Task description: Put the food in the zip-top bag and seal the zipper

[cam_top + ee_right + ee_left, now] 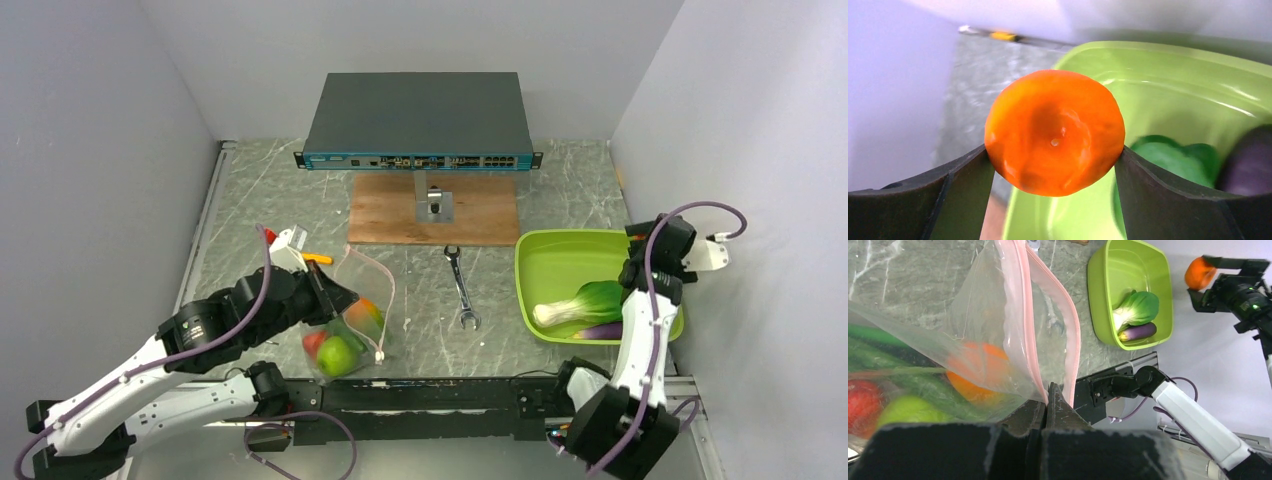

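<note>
A robotics lab cell: white enclosure walls [90, 150], rack switch [418, 115], wrench [460, 290].

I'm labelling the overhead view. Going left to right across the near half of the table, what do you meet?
zip-top bag → wrench → tray

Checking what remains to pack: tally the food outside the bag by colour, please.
Orange: 1 (orange)
Green: 1 (bok choy)
Purple: 1 (eggplant)
Total: 3
</note>
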Robot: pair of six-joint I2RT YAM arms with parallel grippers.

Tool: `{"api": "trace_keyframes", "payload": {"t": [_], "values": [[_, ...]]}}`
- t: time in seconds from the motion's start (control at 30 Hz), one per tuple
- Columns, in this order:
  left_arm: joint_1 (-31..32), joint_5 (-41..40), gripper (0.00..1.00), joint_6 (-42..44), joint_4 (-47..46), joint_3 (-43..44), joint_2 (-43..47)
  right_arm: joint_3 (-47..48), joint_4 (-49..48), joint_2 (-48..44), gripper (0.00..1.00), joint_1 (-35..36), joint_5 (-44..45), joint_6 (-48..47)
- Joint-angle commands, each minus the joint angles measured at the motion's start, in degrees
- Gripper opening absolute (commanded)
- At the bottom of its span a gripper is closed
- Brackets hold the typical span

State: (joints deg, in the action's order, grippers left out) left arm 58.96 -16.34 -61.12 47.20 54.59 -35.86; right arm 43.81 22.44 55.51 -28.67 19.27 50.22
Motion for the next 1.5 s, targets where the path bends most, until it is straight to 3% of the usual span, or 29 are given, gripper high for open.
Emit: {"api": "trace_keyframes", "payload": {"t": [0.0, 0.1, 0.23, 0.37, 0.5, 0.67, 0.87, 1.03, 1.17, 1.47], "values": [[0.2, -0.1, 0.00, 0.8, -3.5, 1.6, -0.9, 3.7, -4.1, -4.8, 0.16, 5.8, -10.9, -3.1], [0.2, 0.2, 0.00, 0.8, -3.9, 1.6, -1.1, 12.1, -0.3, -3.7, 0.16, 11.6, -13.7, -5.5], [0.2, 0.2, 0.00, 0.9, -3.9, 1.7, -1.3, 19.9, -3.8, -5.1, 0.17, 19.7, -22.5, -8.9], [0.2, 0.1, 0.00, 0.5, -4.3, 0.9, -0.5, 20.3, -16.6, -9.5, 0.15, 26.7, -36.5, -9.3], [0.2, 0.1, 0.00, 0.3, -4.3, 0.7, -0.1, 24.7, -25.0, -6.5, 0.16, 34.3, -57.3, -7.5], [0.2, 0.1, 0.00, 0.3, -4.3, 1.0, -0.1, 28.9, -20.3, -1.0, 0.21, 48.7, -70.2, -12.7], [0.2, -0.2, 0.00, 0.1, -4.4, 1.1, 0.2, 34.4, -1.8, 3.4, 0.24, 70.3, -59.7, -29.4], [0.2, -0.5, 0.00, 0.2, -3.5, 2.1, -0.6, 42.0, 15.4, 14.9, 0.23, 87.6, -34.3, -40.6], [0.1, -0.6, 0.00, 0.2, -3.3, 2.2, -0.6, 47.4, 24.6, 26.5, 0.24, 91.3, -20.3, -43.1], [0.2, -1.2, 0.00, 0.0, -2.2, 2.1, 0.4, 50.2, 25.7, 36.1, 0.28, 94.4, -10.2, -44.0]]}}
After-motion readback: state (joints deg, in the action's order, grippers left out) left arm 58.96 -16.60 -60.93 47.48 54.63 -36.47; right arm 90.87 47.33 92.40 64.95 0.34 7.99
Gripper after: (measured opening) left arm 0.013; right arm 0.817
